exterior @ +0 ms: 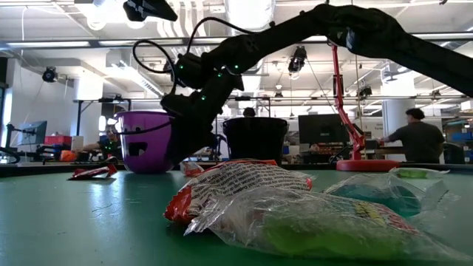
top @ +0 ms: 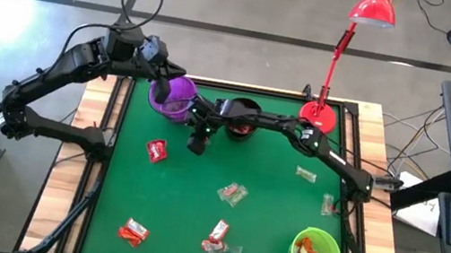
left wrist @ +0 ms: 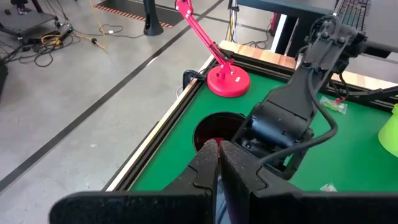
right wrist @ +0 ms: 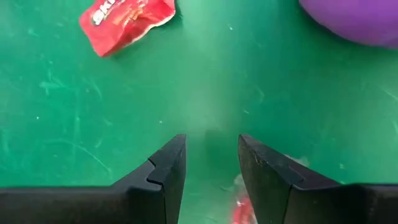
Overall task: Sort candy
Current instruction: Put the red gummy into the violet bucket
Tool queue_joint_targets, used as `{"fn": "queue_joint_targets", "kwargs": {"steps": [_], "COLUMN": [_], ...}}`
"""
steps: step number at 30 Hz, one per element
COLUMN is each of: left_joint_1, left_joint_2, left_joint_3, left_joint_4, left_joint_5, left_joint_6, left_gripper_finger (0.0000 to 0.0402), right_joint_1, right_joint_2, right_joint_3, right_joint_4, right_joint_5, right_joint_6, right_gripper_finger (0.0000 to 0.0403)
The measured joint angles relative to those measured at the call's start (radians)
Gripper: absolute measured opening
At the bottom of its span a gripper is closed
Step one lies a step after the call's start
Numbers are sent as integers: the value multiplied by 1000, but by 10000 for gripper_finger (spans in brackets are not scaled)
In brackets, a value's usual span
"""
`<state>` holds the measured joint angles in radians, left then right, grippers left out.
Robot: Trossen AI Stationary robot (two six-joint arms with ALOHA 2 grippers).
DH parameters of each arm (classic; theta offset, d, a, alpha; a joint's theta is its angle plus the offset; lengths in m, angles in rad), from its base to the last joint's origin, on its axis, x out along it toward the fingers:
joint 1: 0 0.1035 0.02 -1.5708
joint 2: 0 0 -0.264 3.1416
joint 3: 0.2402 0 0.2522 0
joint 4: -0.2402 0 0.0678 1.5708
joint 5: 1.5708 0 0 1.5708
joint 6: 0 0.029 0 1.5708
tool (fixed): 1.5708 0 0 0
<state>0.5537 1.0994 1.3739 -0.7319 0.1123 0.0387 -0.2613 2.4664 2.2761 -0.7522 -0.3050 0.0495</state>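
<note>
Bright, even overhead light, coming from ceiling strip lamps (exterior: 111,63) seen in the low view. Soft shadows only, under the candy (top: 155,150) on the green mat (top: 271,179). Floor left of the mat blown out white in the high view. Low view: nearest wrapped candy (exterior: 244,193) blurred, glare on its plastic; room behind fairly sharp. Right wrist view: mat between the fingers (right wrist: 163,171) hazy, red wrapper (right wrist: 127,17) soft.
</note>
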Motion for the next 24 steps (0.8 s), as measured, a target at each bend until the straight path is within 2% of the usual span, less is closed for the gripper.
{"fn": "queue_joint_targets", "kwargs": {"steps": [13, 19, 24], "left_joint_1": [0, 0, 0], "left_joint_2": [2, 9, 12], "left_joint_3": [0, 0, 0], "left_joint_4": [-3, -3, -3], "left_joint_5": [1, 1, 1], "left_joint_6": [0, 0, 0], "left_gripper_finger": [0, 0, 0], "right_joint_1": [-5, -6, -8], "right_joint_2": [-1, -3, -8], "right_joint_3": [17, 81, 80], "right_joint_4": [-12, -79, -127], "right_joint_5": [-1, 2, -5], "right_joint_6": [-113, -201, -270], "right_gripper_finger": [137, 137, 140]}}
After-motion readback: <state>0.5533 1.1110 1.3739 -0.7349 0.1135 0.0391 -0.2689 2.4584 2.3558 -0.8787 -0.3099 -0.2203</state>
